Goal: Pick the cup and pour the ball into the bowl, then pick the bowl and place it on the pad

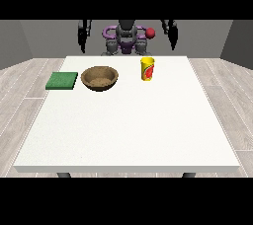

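Front view. Nothing of the task looks done yet. The yellow cup (147, 68) stands upright near the table's (128, 135) far edge, a little toward the far right corner as seen. The ball is visible in the air beyond the table's far edge, above the cup as seen.

The brown bowl (100, 78) sits well apart from the cup, toward the far left corner; it looks empty. The green pad (62, 80) lies just beside the bowl, at the left edge, bare.

Both hands hang beyond the far edge, off the table: the hand at the view's left (83, 44) and the hand at the view's right (172, 41). Neither holds anything; how the fingers lie I cannot tell.

Left: pick cup, pour, move bowl to pad. No obstacle stands between cup, bowl and pad.
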Action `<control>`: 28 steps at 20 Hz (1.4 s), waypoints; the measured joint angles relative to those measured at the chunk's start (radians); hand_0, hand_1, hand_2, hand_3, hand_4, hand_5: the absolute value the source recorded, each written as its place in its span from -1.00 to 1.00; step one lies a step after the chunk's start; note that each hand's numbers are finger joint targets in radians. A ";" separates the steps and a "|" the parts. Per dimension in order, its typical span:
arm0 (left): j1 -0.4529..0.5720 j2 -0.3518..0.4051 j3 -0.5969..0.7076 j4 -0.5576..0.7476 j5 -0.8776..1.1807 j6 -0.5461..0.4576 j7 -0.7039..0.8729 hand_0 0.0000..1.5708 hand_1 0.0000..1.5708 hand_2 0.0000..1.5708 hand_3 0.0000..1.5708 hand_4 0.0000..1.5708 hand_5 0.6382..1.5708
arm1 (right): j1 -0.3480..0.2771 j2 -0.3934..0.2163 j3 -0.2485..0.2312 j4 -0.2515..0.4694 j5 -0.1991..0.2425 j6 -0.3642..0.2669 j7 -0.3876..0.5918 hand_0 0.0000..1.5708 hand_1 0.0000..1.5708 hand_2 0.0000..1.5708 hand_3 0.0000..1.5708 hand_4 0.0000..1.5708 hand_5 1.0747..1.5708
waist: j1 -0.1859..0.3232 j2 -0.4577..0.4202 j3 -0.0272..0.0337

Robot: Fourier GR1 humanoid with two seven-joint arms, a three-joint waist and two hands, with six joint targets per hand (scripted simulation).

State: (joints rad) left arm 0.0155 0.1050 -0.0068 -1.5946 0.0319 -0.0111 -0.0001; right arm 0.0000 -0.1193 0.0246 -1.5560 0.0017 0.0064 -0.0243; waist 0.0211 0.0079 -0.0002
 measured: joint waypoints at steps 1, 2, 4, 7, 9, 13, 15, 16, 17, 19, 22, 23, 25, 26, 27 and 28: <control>-0.001 0.005 0.001 -0.012 0.001 -0.001 0.008 -1.00 -1.00 -1.00 -1.00 -1.00 0.97 | -0.001 -0.004 -0.002 -0.011 -0.001 0.001 0.008 -1.00 -1.00 -1.00 -1.00 -1.00 0.99 | -0.001 -0.032 0.0005; -0.002 0.010 0.002 -0.024 0.001 -0.002 0.016 -1.00 -1.00 -1.00 -1.00 -1.00 0.97 | -0.002 -0.009 -0.004 -0.023 -0.002 0.001 0.017 -1.00 -1.00 -1.00 -1.00 -1.00 0.99 | -0.002 -0.064 0.0004; -0.005 0.020 0.003 -0.048 0.003 -0.005 0.036 -1.00 -1.00 -1.00 -1.00 -1.00 0.97 | -0.003 -0.019 -0.008 -0.046 -0.005 0.002 0.038 -1.00 -1.00 -1.00 -1.00 -1.00 0.99 | -0.005 -0.125 0.0003; -0.019 0.013 0.015 -0.083 0.027 0.006 0.079 -1.00 -1.00 -1.00 -1.00 -1.00 0.97 | -0.004 -0.043 -0.036 -0.080 -0.045 0.025 0.081 -1.00 -1.00 -1.00 -1.00 -1.00 0.99 | -0.022 -0.197 0.0001; -0.055 -0.003 0.029 -0.120 0.061 0.023 0.136 -1.00 -1.00 -1.00 -1.00 -1.00 0.97 | -0.005 -0.079 -0.095 -0.084 -0.120 0.071 0.100 -1.00 -1.00 -1.00 -1.00 -1.00 0.99 | -0.031 -0.207 0.0005; -0.072 0.020 0.090 -0.154 0.119 0.006 0.155 -1.00 -1.00 -1.00 -1.00 -1.00 0.95 | 0.009 -0.123 -0.171 -0.116 -0.213 0.139 0.111 -1.00 -1.00 -1.00 -1.00 -1.00 1.00 | -0.046 -0.177 0.0004; -0.072 0.027 0.113 -0.158 0.134 -0.003 0.135 -1.00 -1.00 -1.00 -1.00 -1.00 0.95 | 0.015 -0.133 -0.201 -0.122 -0.243 0.165 0.099 -1.00 -1.00 -1.00 -1.00 -1.00 0.99 | -0.049 -0.150 0.0002; -0.062 0.032 0.125 -0.159 0.148 -0.019 0.122 -1.00 -1.00 -1.00 -1.00 -1.00 0.94 | 0.016 -0.130 -0.208 -0.126 -0.248 0.164 0.101 -1.00 -1.00 -1.00 -1.00 -1.00 1.00 | -0.045 -0.140 0.0002; -0.060 0.030 0.126 -0.154 0.145 -0.024 0.102 -1.00 -1.00 -1.00 -1.00 -1.00 0.94 | 0.016 -0.133 -0.218 -0.125 -0.253 0.176 0.093 -1.00 -1.00 -1.00 -1.00 -1.00 1.00 | -0.046 -0.124 0.0002; -0.086 0.035 0.143 -0.125 0.147 -0.034 0.063 -1.00 -1.00 -1.00 -1.00 -1.00 0.93 | -0.003 -0.127 -0.222 -0.126 -0.253 0.177 0.084 -1.00 -1.00 -1.00 -1.00 -1.00 0.99 | -0.051 -0.087 0.0003; -0.126 0.039 0.164 -0.078 0.139 -0.037 -0.005 -1.00 -1.00 -1.00 -1.00 -1.00 0.91 | -0.022 -0.112 -0.226 -0.092 -0.239 0.186 0.013 -1.00 -1.00 -1.00 -1.00 -1.00 1.00 | -0.058 -0.019 0.0001; -0.136 0.031 0.161 -0.057 0.127 -0.031 -0.034 -1.00 -1.00 -1.00 -1.00 -1.00 0.91 | -0.030 -0.112 -0.229 -0.079 -0.239 0.193 -0.007 -1.00 -1.00 -1.00 -1.00 -1.00 1.00 | -0.062 0.001 0.0002; -0.139 0.018 0.155 -0.022 0.115 -0.035 -0.089 -1.00 -1.00 -1.00 -1.00 -1.00 0.90 | -0.038 -0.098 -0.223 -0.052 -0.216 0.190 -0.041 -1.00 -1.00 -1.00 -1.00 -1.00 1.00 | -0.056 0.019 0.0002; -0.137 0.007 0.149 -0.002 0.100 -0.034 -0.135 -1.00 -1.00 -1.00 -1.00 -1.00 0.90 | -0.047 -0.101 -0.228 -0.039 -0.217 0.197 -0.058 -1.00 -1.00 -1.00 -1.00 -1.00 1.00 | -0.057 0.040 0.0002; -0.122 -0.007 0.140 0.019 0.087 -0.035 -0.179 -1.00 -1.00 -1.00 -1.00 -1.00 0.90 | -0.042 -0.098 -0.228 -0.029 -0.211 0.201 -0.076 -1.00 -1.00 -1.00 -1.00 -1.00 1.00 | -0.057 0.049 0.0000; -0.125 -0.014 0.142 0.049 0.078 -0.032 -0.220 -1.00 -1.00 -1.00 -1.00 -1.00 0.91 | -0.053 -0.111 -0.239 -0.023 -0.222 0.215 -0.081 -1.00 -1.00 -1.00 -1.00 -1.00 1.00 | -0.066 0.066 0.0003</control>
State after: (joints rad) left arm -0.1100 0.0912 0.1355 -1.5453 0.1099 -0.0427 -0.2199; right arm -0.0526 -0.2304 -0.2146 -1.5788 -0.2203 0.2214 -0.1057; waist -0.0445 0.0735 0.0001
